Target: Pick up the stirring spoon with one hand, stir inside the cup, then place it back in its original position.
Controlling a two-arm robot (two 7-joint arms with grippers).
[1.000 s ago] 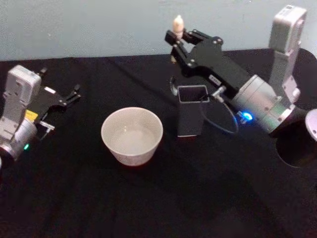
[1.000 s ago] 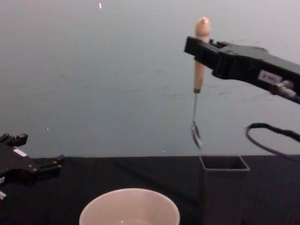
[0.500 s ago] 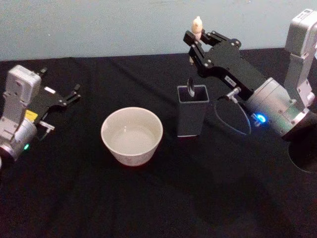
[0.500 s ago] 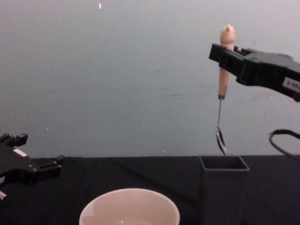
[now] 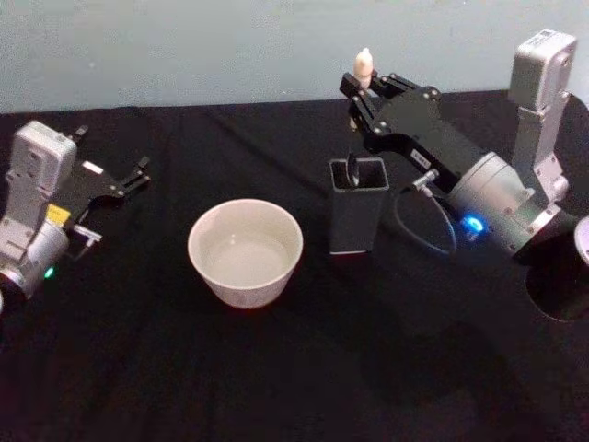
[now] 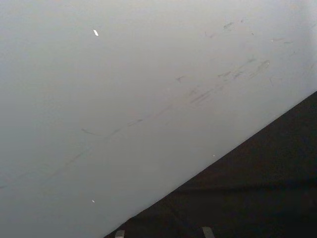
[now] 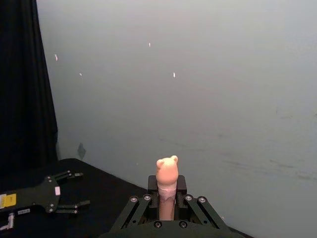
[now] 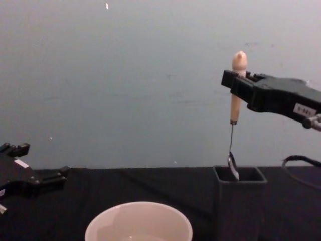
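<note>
One right gripper [image 8: 234, 86] lower than before, fingers clenched on stirring spoon [image 8: 233, 108], bowl entering holder [image 8: 239, 201]

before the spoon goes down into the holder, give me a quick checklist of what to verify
1. Right pincer shut on the spoon handle: ok, handle sits between the fingers with the knob above them.
2. Spoon hangs upright: ok, in the chest view it hangs almost straight down.
3. Spoon bowl lined up with the holder opening: ok, the bowl is at the rim, just inside the mouth.
4. Shaft free of the holder wall: ok, it is still above the holder's mouth.
5. Cup out of the way: ok, it stands apart on the holder's left.
6. Left pincer away from the work: ok, parked at the far left of the table.
</note>
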